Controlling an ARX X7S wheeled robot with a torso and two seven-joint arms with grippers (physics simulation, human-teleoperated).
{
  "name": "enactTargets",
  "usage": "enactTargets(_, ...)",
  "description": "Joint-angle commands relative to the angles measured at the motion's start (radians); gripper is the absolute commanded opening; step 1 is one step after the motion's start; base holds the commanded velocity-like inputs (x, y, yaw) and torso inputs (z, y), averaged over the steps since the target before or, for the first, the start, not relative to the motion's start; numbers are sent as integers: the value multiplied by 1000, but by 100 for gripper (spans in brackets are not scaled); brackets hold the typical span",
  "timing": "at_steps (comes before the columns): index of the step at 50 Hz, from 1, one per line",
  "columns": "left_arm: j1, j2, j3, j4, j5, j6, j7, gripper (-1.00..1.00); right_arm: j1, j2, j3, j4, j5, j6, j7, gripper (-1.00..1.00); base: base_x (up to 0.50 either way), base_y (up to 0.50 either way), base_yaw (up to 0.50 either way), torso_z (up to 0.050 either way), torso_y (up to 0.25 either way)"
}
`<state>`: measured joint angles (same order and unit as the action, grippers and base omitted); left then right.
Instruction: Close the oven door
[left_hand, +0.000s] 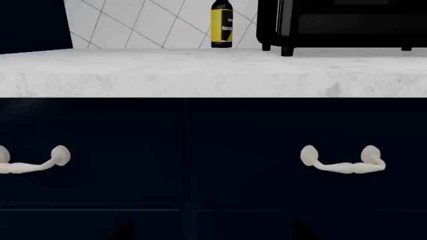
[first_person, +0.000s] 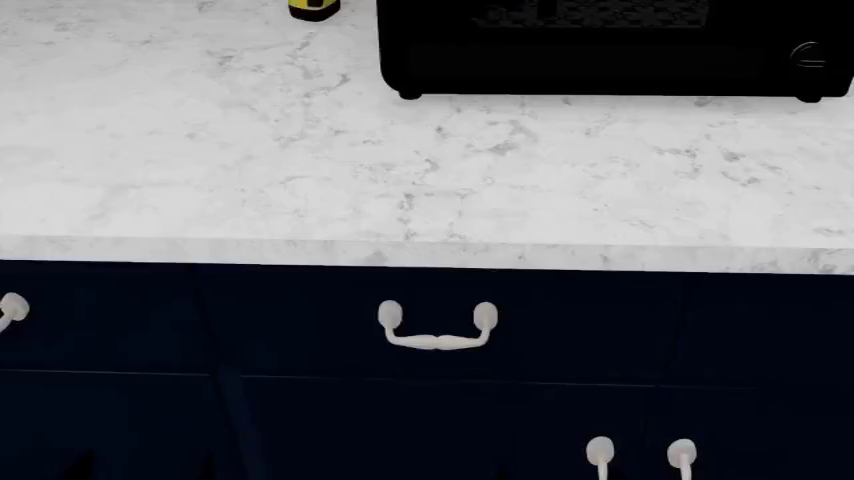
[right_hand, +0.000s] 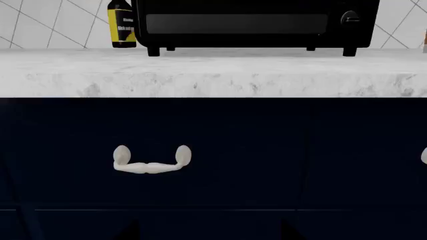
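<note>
Fingers barely seen; bottle label in all views

appliance: 1 | bottle: 1 | countertop: 1 | drawer handles: 3

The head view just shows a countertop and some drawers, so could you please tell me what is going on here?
Nothing is being handled at the moment. The robot faces a white marble counter over navy drawer fronts with white curved handles. A small black box appliance on little feet stands at the back of the counter, with a yellow-labelled bottle beside it. Only the hands' dark fingertips show, at the bottom of the views, and the oven door it must close is not in sight, so that step is not yet begun.
</note>
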<state>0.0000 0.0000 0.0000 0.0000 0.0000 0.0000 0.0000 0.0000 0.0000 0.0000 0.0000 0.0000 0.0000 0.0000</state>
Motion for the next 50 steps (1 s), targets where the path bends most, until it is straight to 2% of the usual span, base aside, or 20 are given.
enactTargets(1,-12,-84,102,-28,-85,25,-99,100,9,32,-40,27,32,-20,39,100,0,0,0,0,0)
enactTargets(17,-6,-105,120,7,-107,-5,-121,100,6,64,-73,-5,57,17,84,100,-12,0,0,0,0)
enactTargets(50,-9,-131,150,8,-134,-4,-157,100,12,102,-118,-2,97,14,127,100,-330,0,0,0,0)
